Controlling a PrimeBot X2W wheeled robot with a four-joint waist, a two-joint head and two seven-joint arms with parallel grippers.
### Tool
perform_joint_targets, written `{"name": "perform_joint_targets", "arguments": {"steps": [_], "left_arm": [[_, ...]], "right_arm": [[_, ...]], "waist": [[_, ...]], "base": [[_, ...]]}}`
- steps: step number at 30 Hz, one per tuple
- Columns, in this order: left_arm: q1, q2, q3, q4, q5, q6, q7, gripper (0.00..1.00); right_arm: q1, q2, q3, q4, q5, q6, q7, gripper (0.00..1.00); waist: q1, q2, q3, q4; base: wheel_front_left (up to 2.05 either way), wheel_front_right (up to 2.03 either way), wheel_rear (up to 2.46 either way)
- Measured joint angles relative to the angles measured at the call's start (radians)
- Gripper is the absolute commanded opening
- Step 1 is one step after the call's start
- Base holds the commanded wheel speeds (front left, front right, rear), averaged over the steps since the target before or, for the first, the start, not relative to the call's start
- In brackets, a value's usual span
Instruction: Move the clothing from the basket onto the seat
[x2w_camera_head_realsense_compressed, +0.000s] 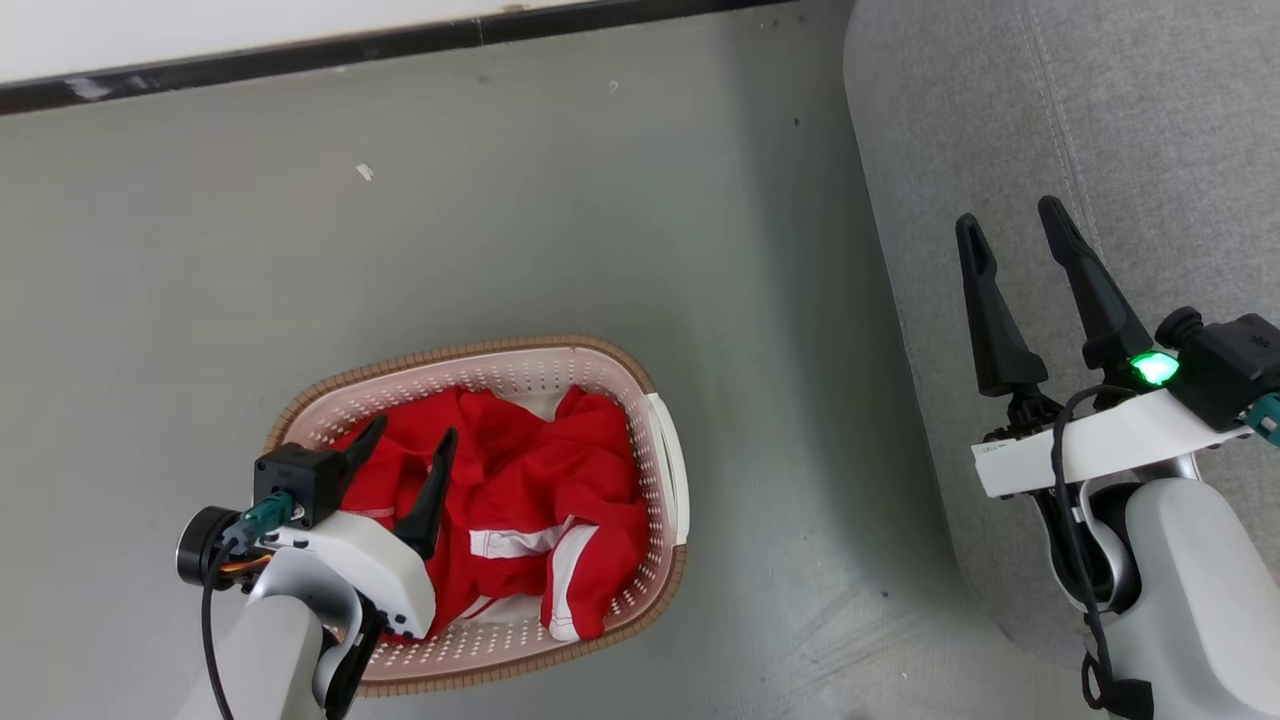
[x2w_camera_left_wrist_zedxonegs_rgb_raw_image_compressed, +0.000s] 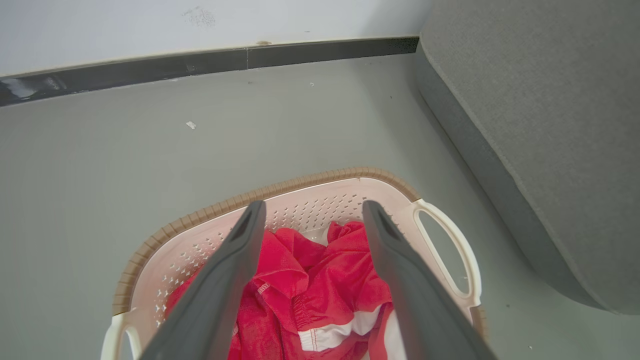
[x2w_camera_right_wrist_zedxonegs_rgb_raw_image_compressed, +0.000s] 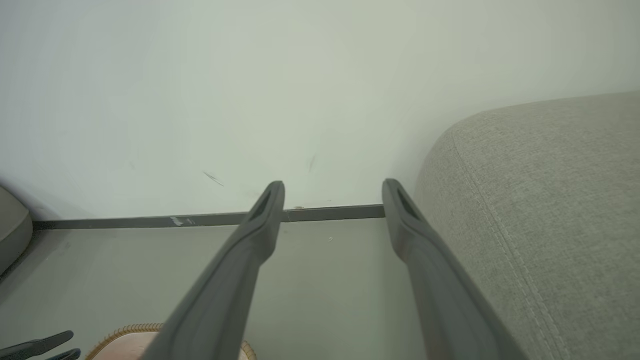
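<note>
While the bright red soft garments with white trim (x2w_camera_head_realsense_compressed: 540, 470) lie heaped inside the cream-white perforated plastic laundry basket with a brown woven-look rim (x2w_camera_head_realsense_compressed: 480, 350), which stands on the grey floor (x2w_camera_head_realsense_compressed: 500, 200) at the near left, I have my left gripper (x2w_camera_head_realsense_compressed: 415, 428) hanging over the left half of the pile, its two dark fingers spread apart and holding nothing; whether the tips touch the cloth I can't tell. My right gripper (x2w_camera_head_realsense_compressed: 1008, 212) is likewise spread and empty, poised above the near edge of the large grey fabric-upholstered sofa (x2w_camera_head_realsense_compressed: 1100, 120) at the right, well apart from the basket. No red cloth lies on the part of the sofa I can see, so I judge the first pick is yet to come. What worries me is the tangle: the garments are bunched together, so a shallow pinch may take only a fold that slips out on the lift, while a deep one may catch two pieces and drop one on the floor between basket and sofa. Driving the fingers too low could snag the perforated wall or drag the basket, which looks light, along with the cloth.
</note>
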Motion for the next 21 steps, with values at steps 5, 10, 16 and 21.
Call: {"name": "perform_joint_targets", "arguments": {"steps": [5,10,16,21], "left_arm": [[-0.042,-0.005,-0.014,0.061,0.002,0.0,0.023,1.0],[-0.08,-0.005,-0.026,0.116,0.003,0.0,0.044,1.0],[-0.136,-0.004,-0.027,0.172,0.004,0.0,0.058,1.0],[-0.168,0.0,-0.027,0.225,0.004,0.0,0.073,1.0]], "right_arm": [[-0.024,0.003,0.009,-0.002,0.0,0.0,0.0,1.0],[-0.038,0.005,0.022,-0.002,-0.002,0.0,-0.002,1.0],[-0.063,0.006,0.028,-0.006,-0.002,0.0,-0.003,1.0],[-0.064,0.007,0.027,-0.012,-0.002,0.0,-0.003,1.0]], "waist": [[0.0001,0.0,0.044,-0.014],[0.0001,0.0,0.08,-0.026],[0.0,0.0,0.122,-0.04],[0.0001,0.0,0.157,-0.054]], "base": [[0.0,0.0,0.0],[0.0,0.0,0.0],[0.0,0.0,0.0],[0.0,0.0,0.0]]}}
